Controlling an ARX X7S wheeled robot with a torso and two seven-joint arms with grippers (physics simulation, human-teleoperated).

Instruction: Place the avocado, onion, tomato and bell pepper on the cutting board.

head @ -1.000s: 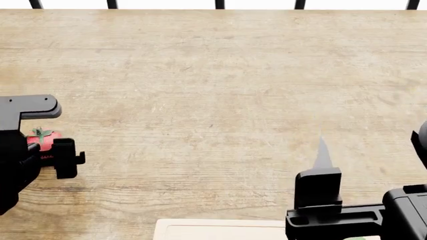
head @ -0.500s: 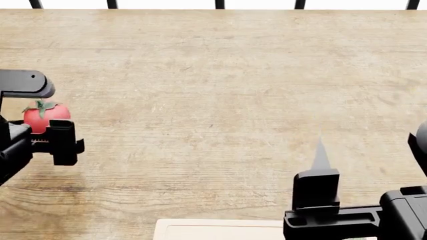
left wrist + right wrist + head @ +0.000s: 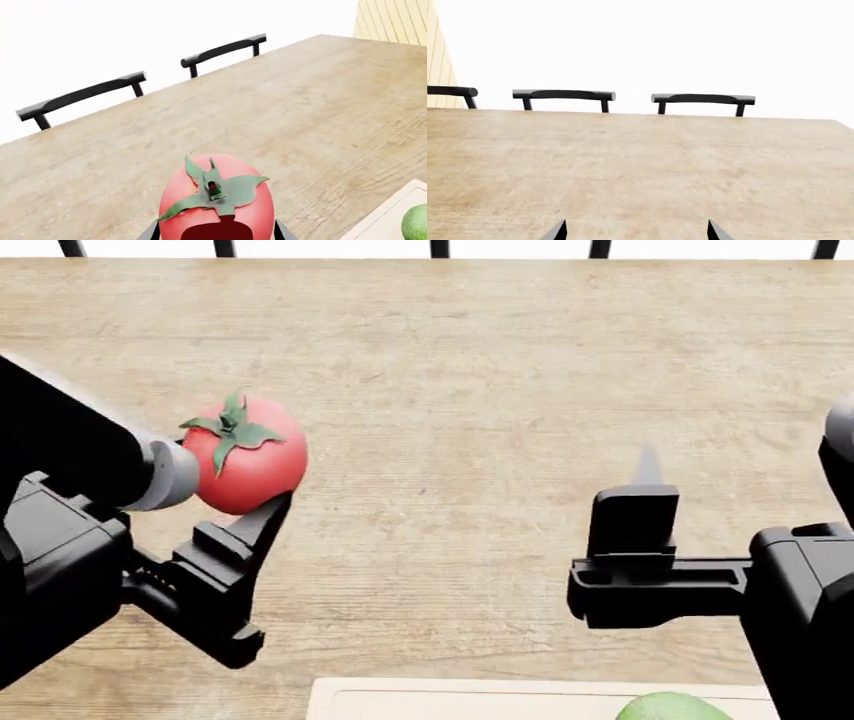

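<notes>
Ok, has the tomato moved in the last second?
Yes. The tomato, held in the left gripper, has shifted rightward and further up the table in the head view, toward the middle.

Avocado and cutting board cut off by frame edge.

Pale wooden table, visible grain, fills head view; light-wood cutting board lies flat at its near edge, only far edge and rounded corner showing; black chair backs line table's far side; rest of top bare wood.
</notes>
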